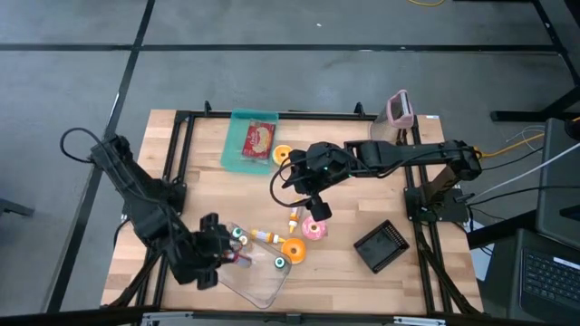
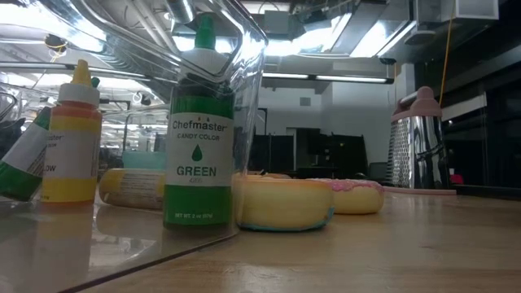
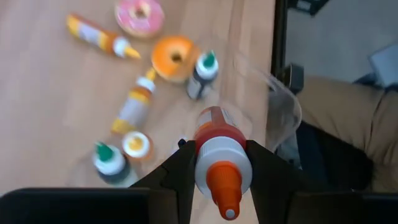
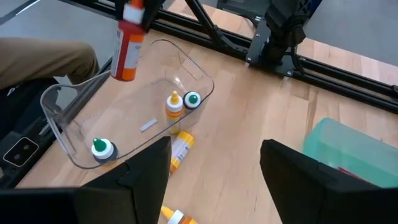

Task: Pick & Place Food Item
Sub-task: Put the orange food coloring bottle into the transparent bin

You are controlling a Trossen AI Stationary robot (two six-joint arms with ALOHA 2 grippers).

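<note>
An orange-red squeeze bottle (image 4: pixel 126 46) with a white cap hangs over a clear plastic tray (image 4: pixel 59 127), with my left gripper (image 3: pixel 224 171) shut on it at the table's near left (image 1: pixel 222 246). In the tray stand a yellow-tipped bottle (image 4: pixel 175 102) and two green-capped bottles (image 4: pixel 191 99) (image 4: pixel 102 148). My right gripper (image 4: pixel 214 180) hovers open above the pink donut (image 1: pixel 315 227) at mid-table, touching nothing. An orange donut (image 1: pixel 292 249) lies beside the tray. My left gripper pinches the bottle's white cap (image 3: pixel 206 163), at its nozzle end, between its two fingers (image 3: pixel 179 175). The fingers slant downward and lie across the bottle. The bottle hangs below them, a little tilted, nozzle end up, lifted clear of the tray.
A yellow bottle (image 1: pixel 265 237) and another (image 1: pixel 293 219) lie on the wood. A teal container (image 1: pixel 252 140) and an orange donut (image 1: pixel 283 154) sit at the far side. A black block (image 1: pixel 381 244) lies near right, a grater (image 1: pixel 399 109) far right. A person's trouser leg (image 3: pixel 348 118) is beside the table.
</note>
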